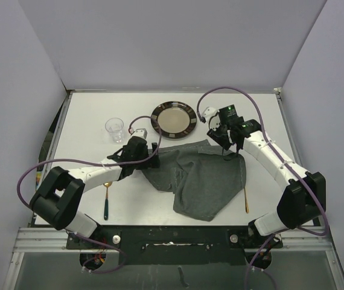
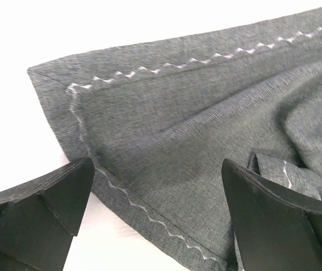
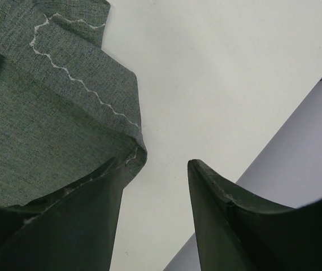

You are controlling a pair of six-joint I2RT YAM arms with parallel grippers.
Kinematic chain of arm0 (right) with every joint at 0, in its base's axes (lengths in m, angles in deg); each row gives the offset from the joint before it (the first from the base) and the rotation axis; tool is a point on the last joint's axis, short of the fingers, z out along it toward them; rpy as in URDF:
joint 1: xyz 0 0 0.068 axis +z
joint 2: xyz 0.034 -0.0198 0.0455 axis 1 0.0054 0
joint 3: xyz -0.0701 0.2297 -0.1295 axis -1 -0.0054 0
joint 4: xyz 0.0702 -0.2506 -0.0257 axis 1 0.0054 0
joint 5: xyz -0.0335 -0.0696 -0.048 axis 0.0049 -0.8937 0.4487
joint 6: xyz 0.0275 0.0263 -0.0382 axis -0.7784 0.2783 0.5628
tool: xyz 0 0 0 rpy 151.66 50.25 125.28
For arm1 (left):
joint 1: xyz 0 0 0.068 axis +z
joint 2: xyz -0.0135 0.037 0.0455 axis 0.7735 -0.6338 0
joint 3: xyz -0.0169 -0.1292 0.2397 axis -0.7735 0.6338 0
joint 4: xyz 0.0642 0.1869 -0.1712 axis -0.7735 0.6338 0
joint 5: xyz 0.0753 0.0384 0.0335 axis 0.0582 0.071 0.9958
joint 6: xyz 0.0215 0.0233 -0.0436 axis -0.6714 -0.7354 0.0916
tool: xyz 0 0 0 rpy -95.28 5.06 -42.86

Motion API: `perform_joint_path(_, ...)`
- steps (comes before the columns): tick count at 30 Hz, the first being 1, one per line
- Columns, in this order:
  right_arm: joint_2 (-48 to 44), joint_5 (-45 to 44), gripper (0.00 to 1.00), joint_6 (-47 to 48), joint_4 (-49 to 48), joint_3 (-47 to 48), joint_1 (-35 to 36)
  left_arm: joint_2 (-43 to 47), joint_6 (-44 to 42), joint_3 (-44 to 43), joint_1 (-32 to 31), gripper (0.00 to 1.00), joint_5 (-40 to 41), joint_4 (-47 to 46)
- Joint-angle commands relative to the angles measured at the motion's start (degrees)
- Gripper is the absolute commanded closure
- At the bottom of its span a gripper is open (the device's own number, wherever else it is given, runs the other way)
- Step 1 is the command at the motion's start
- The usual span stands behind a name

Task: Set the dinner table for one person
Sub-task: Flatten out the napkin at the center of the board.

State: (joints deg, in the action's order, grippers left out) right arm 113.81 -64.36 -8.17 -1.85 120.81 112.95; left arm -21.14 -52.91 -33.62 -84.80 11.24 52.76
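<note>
The white counter [image 1: 262, 115] spans the workspace beneath all items. At its near edge, a teal-handled spoon [image 1: 106, 202] lies left of the crumpled grey placemat [image 1: 205, 181] and a gold utensil [image 1: 245, 198] lies right of it. The left tool [image 2: 155, 169] hangs over the placemat's left stitched corner, jaws spread wide. The right tool [image 3: 155, 164] stands at the right corner, jaws parted, nothing between them. Farther back stand a clear glass [image 1: 114, 128] and a dark-rimmed plate [image 1: 174, 118].

Bright, even overhead light, soft shadows, glaring white dinner table [image 2: 149, 22] in the left wrist view.
</note>
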Motion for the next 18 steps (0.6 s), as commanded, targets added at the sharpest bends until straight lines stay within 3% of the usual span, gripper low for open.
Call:
perform_joint_path(1, 0.15, 0.79, 0.51, 0.0, -1.77, 0.15, -0.2, -1.2, 2.42, -0.41, 1.82, 0.02, 5.14, -0.7)
perform_joint_path(4, 0.24, 1.39, 0.51, -0.22, -2.01, -0.33, -0.19, -3.07, 5.91, -3.6, 2.66, 0.03, 5.45, 6.36)
perform_joint_path(7, 0.65, 1.48, 0.52, -0.57, -2.04, -0.27, -0.16, 0.85, 10.49, -3.13, 2.18, 0.03, 6.5, 11.93)
perform_joint_path(11, 0.46, 1.9, 0.52, -0.88, -2.62, -0.88, -0.2, 4.47, 9.99, 1.69, 3.19, 0.03, 6.49, 9.47)
perform_joint_path(18, 3.6, 4.55, 0.51, 1.84, -2.62, -0.02, -0.2, -2.68, 5.9, -2.35, 4.87, 0.02, 3.64, 3.98)
